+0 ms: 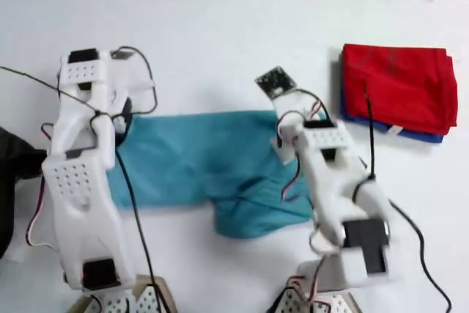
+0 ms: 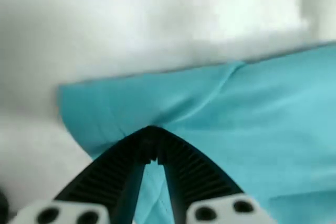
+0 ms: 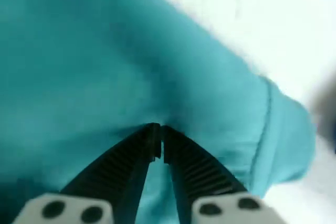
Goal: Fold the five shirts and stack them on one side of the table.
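A teal shirt (image 1: pixel 205 155) lies spread across the middle of the white table (image 1: pixel 220 34), partly folded, with a bunched flap toward the front. My left gripper (image 1: pixel 121 119) sits at the shirt's left edge; in the left wrist view the gripper (image 2: pixel 151 156) is shut, pinching teal cloth (image 2: pixel 252 119) near a corner. My right gripper (image 1: pixel 282 144) is at the shirt's right end. Its own wrist view has the gripper (image 3: pixel 157 142) shut on a fold of the teal fabric (image 3: pixel 105 66) beside a hemmed edge.
A folded red shirt (image 1: pixel 399 86) rests on a folded blue shirt (image 1: pixel 432 135) at the right side of the table. Black cables (image 1: pixel 370 130) trail from both arms. A dark object (image 1: pixel 11 163) sits at the left edge. Bare table stretches behind the shirt.
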